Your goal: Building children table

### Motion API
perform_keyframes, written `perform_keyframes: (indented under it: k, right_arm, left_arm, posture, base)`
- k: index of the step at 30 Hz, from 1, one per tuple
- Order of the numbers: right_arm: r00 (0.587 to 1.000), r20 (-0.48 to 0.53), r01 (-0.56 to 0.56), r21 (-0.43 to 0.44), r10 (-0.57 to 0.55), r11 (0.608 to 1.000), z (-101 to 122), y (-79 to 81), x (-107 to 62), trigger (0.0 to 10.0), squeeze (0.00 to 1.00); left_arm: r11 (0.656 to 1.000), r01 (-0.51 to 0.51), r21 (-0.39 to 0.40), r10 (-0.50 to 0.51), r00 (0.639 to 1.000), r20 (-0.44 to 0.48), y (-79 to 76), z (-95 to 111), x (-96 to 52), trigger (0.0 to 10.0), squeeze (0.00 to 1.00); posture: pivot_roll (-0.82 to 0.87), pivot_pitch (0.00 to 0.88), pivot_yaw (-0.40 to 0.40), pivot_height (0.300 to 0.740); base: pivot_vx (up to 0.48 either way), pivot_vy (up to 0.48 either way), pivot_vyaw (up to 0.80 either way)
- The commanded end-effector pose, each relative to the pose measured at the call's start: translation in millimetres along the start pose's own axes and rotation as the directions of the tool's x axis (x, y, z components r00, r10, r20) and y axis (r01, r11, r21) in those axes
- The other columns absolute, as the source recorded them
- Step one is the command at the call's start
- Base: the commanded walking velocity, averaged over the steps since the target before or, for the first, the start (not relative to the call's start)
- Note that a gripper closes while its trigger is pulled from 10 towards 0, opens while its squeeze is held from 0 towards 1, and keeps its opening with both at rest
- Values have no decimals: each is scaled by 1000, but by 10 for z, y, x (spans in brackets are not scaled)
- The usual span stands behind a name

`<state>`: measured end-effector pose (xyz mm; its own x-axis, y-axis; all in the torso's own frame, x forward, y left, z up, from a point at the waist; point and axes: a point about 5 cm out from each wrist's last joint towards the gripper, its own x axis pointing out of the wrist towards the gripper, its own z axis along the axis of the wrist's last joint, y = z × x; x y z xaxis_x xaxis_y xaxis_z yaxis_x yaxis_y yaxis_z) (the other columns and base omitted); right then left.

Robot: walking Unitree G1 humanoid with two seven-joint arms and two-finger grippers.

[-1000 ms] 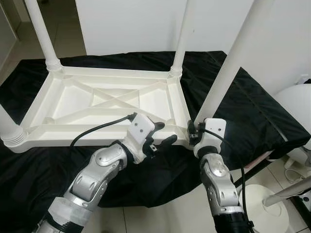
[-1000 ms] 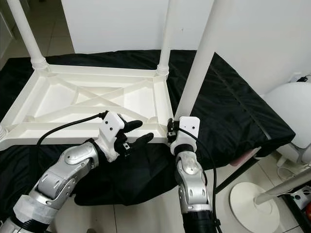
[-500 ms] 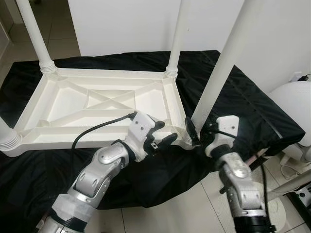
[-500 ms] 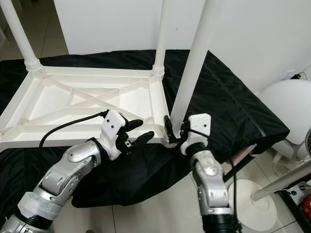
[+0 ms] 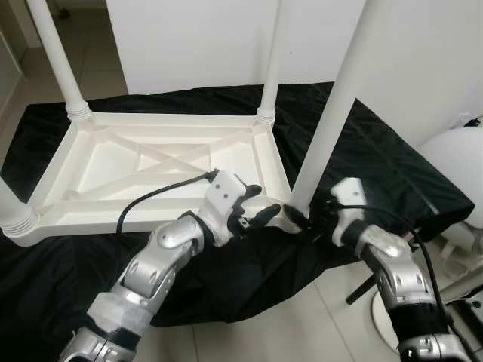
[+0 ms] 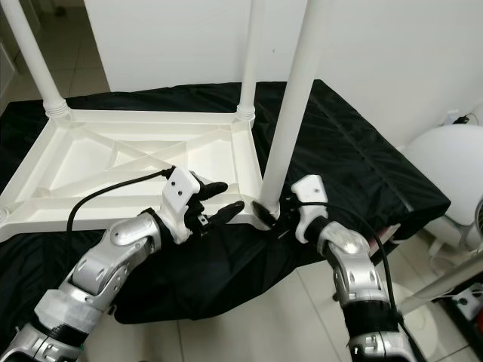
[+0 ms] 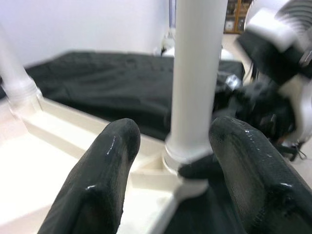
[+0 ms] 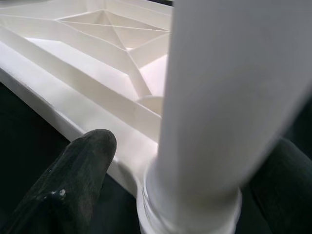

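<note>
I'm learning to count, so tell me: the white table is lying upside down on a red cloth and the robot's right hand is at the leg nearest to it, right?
Almost. The cloth is black, not red, as the left eye view shows. The rest holds: the white table lies upside down on it, and the right hand is at the base of the nearest leg.

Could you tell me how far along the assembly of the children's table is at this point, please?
Done, apparently: the white tabletop lies upside down on the black cloth with four legs standing at its corners. In hand: the right gripper straddles the base of the near right leg, fingers either side; whether it grips is unclear. The left gripper is open beside that corner. Left: probably seating that leg, then turning the table upright.
</note>
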<state>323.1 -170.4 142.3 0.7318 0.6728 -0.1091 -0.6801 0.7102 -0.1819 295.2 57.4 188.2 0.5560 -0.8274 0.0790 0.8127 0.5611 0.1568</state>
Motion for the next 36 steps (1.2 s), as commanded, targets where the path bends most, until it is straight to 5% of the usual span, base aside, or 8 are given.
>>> perform_keyframes:
  k: [1, 10, 11, 13, 14, 26, 27, 36]
  right_arm:
    - [1000, -19, -24, -9, 24, 1000, -5, -41, 44, 10000, 0]
    - [996, -26, -90, -26, 89, 996, 38, -93, 184, 10000, 0]
    - [993, -41, -110, -29, 109, 994, 15, -81, 216, 8784, 0]
    - [991, -51, -128, -30, 126, 991, -5, -79, 236, 8784, 0]
    - [988, -59, -142, -30, 140, 989, -24, -69, 245, 0, 0]
    - [988, -45, -145, 47, 147, 988, -186, -41, 128, 0, 0]
    - [990, -39, -136, 58, 138, 989, -205, -25, 105, 10000, 0]
    - [995, 26, 92, 131, -96, 987, -226, -39, 29, 10000, 0]
  left_arm:
    - [997, 76, -5, -76, 997, -5, -8, -2, -16, 10000, 0]
    - [996, 93, 8, -93, 996, -10, -35, 1, -15, 10000, 0]
    - [996, 92, 8, -92, 996, -8, -40, 2, -10, 10000, 0]
    - [996, 91, 8, -91, 996, -6, -43, 2, -5, 10000, 0]
    - [996, 91, 7, -91, 996, -5, -49, -1, -5, 10000, 0]
    - [990, 139, -27, -141, 988, -68, -199, -227, -79, 10000, 0]
    - [988, 150, -38, -153, 985, -77, -225, -270, -84, 10000, 0]
    - [980, 191, -49, -196, 975, -109, -281, -353, -140, 10000, 0]
  posture:
    - [-15, 0, 22, 740]
    - [4, 0, 14, 740]
    - [7, 0, 6, 740]
    - [8, 0, 1, 740]
    - [9, 0, -5, 740]
    - [-4, 0, -22, 740]
    - [-7, 0, -23, 740]
    - [-30, 0, -9, 740]
  base:
    - [0, 0, 0]
    - [0, 0, 0]
    - [0, 0, 0]
    - [0, 0, 0]
    - [0, 0, 0]
    - [0, 0, 0]
    - [0, 0, 0]
    - [0, 0, 0]
